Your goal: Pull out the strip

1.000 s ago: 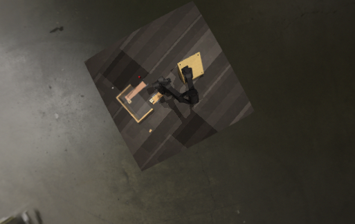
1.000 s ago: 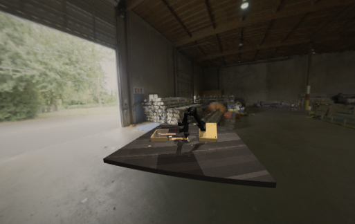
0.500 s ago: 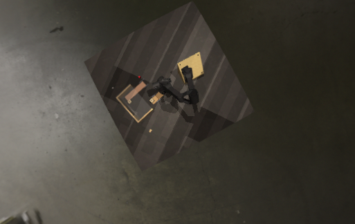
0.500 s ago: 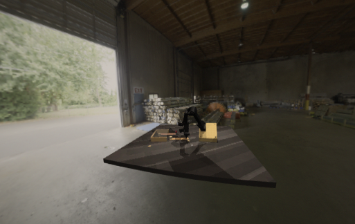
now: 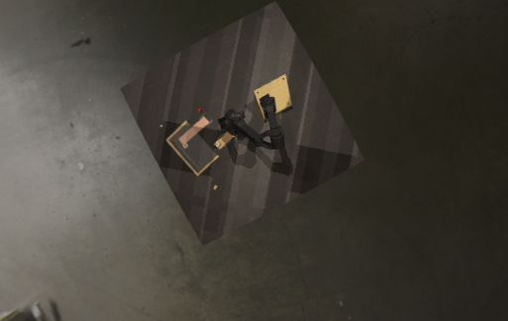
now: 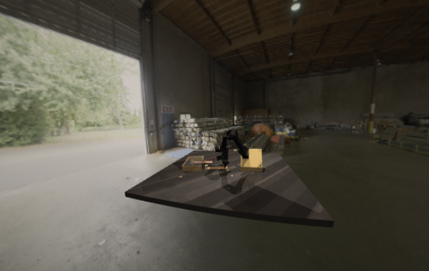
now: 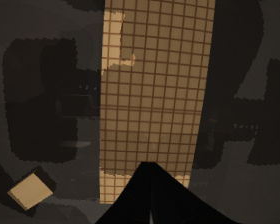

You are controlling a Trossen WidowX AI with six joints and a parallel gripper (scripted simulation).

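A tan strip (image 5: pixel 226 138) (image 6: pixel 216 168) (image 7: pixel 153 90) with a fine grid runs under my gripper. A small pale square (image 5: pixel 218 144), perhaps a cube, is at its tray-side end; no label is readable. A pinkish strip (image 5: pixel 196 130) (image 6: pixel 203 161) reaches over the tray's inside, with another small pale piece (image 5: pixel 185 146) at its inner end. My gripper (image 6: pixel 226 167) (image 7: pixel 147 168) is shut and empty, its tips over the near end of the gridded strip. Whether the tips touch it is unclear. A tan block (image 7: pixel 30 191) lies left of that strip.
An open-sided tan tray (image 5: pixel 182 158) (image 6: pixel 187 169) stands beside the strips. A small tan block (image 5: pixel 215 187) (image 6: pixel 180 176) lies outside it. A small red object (image 5: pixel 199 110) (image 6: pixel 212 159) is near the pinkish strip. A yellow panel (image 5: pixel 280 91) (image 6: pixel 255 158) stands by the arm's base.
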